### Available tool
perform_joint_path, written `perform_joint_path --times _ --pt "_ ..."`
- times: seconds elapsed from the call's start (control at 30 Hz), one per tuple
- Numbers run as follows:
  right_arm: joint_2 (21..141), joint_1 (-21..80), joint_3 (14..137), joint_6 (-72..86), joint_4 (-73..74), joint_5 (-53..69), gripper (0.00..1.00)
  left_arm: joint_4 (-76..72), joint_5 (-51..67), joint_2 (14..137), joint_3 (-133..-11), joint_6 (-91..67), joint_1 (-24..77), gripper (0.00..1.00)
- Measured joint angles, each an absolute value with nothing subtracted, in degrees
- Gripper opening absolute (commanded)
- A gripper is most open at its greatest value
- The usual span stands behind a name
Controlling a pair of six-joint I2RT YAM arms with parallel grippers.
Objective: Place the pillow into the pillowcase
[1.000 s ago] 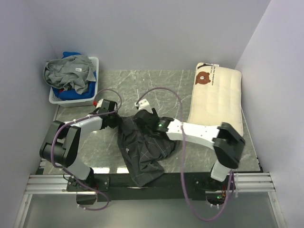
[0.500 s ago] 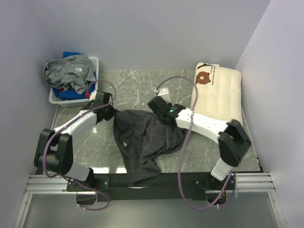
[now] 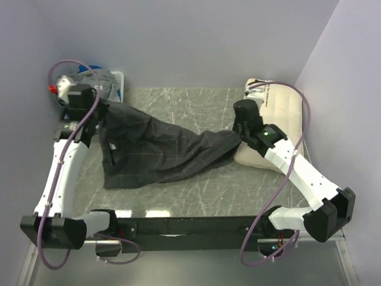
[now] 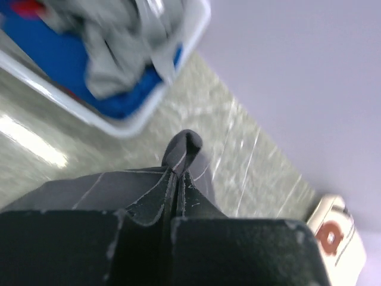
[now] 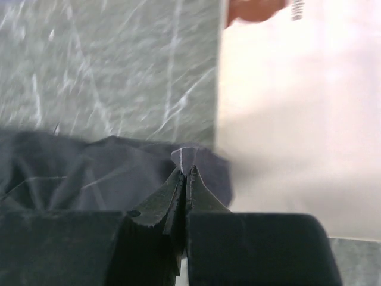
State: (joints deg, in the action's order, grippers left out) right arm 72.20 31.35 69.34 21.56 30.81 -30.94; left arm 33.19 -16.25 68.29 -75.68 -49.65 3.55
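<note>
Unbunched since earlier, the pillowcase (image 3: 161, 152) is stretched from far-left corner to right edge, clamped by left gripper (image 4: 177, 176) and right gripper (image 5: 185, 173). Judged limp, light; best held at hem corners.

- A white plastic basket (image 4: 125, 127) is sitting at the table's far left corner, tucked in by the walls.
- A crumpled grey garment (image 4: 113, 53) is lying heaped on top of its contents.
- Blue cloth (image 4: 36, 42) is showing underneath the grey.
- The table (image 3: 178, 101), a grey-green marbled slab with pale veins, is catching glare along its near edge.
- Pale lilac walls (image 3: 178, 42) are closing in the back and both sides.
</note>
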Motion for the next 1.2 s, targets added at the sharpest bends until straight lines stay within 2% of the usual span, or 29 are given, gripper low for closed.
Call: perform_joint_path --times 0.23,0.4,0.8,1.0,1.13,1.2 --pt "68.18 19.88 75.33 21.58 32.14 -27.99 0.0 40.16 -15.81 64.4 -86.43 -45.34 -6.52 0.01" --pt "68.66 15.49 85.08 22.63 33.71 -24.16 0.0 41.98 -12.4 63.16 -90.13 -43.68 -8.27 0.01" --pt "81.47 15.33 101.58 26.55 27.62 -4.08 0.0 44.62 1.43 65.32 -90.28 -40.05 -6.63 0.01" --pt "90.32 16.64 102.43 29.02 19.46 6.31 0.0 48.07 3.14 64.47 -92.18 -38.28 -4.1 0.05" --pt "96.55 18.59 109.06 29.1 18.87 9.85 0.0 50.94 2.46 64.25 -97.62 -38.11 -4.1 0.09" --pt "98.89 19.31 113.78 28.97 20.05 9.93 0.0 50.85 2.13 63.11 -99.26 -38.13 -4.1 0.06"
